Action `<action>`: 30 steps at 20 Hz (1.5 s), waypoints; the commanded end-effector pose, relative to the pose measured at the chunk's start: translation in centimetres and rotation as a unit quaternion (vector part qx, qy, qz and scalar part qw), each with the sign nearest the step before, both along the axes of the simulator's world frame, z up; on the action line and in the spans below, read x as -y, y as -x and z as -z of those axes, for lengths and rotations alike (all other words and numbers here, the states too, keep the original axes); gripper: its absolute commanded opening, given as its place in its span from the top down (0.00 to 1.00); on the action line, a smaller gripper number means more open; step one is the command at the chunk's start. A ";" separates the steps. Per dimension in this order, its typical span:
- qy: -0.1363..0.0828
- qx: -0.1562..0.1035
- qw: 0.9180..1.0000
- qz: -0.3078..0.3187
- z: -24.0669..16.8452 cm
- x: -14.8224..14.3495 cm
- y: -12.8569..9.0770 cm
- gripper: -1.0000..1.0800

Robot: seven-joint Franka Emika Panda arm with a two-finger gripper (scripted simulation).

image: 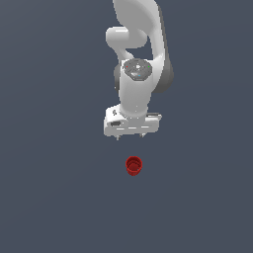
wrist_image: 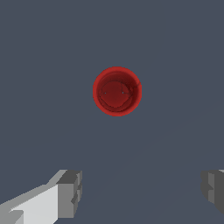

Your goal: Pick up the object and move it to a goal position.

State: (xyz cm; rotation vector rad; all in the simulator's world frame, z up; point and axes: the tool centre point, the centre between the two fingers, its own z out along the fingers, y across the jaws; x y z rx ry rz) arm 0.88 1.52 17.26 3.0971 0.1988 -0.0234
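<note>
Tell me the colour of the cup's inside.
Red, like its outside; the cup shows this best in the wrist view.

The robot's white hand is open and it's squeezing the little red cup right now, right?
Not quite. The gripper is open, but it isn't squeezing anything. In the wrist view its fingers are spread wide with nothing between them, and the red cup sits apart, untouched.
</note>
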 end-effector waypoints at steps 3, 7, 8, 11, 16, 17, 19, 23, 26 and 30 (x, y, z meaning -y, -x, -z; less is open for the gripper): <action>-0.002 -0.001 0.999 -0.040 1.3 -0.4 -1.6 0.04; -0.006 -0.001 0.996 -0.089 3.0 -0.8 -3.4 0.04; -0.007 -0.001 0.995 -0.102 3.4 -0.9 -3.9 0.04; -0.011 0.000 0.991 -0.135 4.7 -1.2 -5.1 0.04; -0.016 0.001 0.984 -0.175 6.3 -1.6 -6.5 0.04; -0.017 0.001 0.983 -0.181 6.6 -1.6 -6.7 0.04; -0.018 0.002 0.982 -0.190 7.0 -1.7 -7.0 0.04; -0.020 0.002 0.979 -0.201 7.5 -1.8 -7.3 0.04; -0.020 0.002 0.980 -0.200 7.5 -1.7 -7.3 0.04; -0.020 0.002 0.980 -0.200 8.2 -1.7 -7.3 0.04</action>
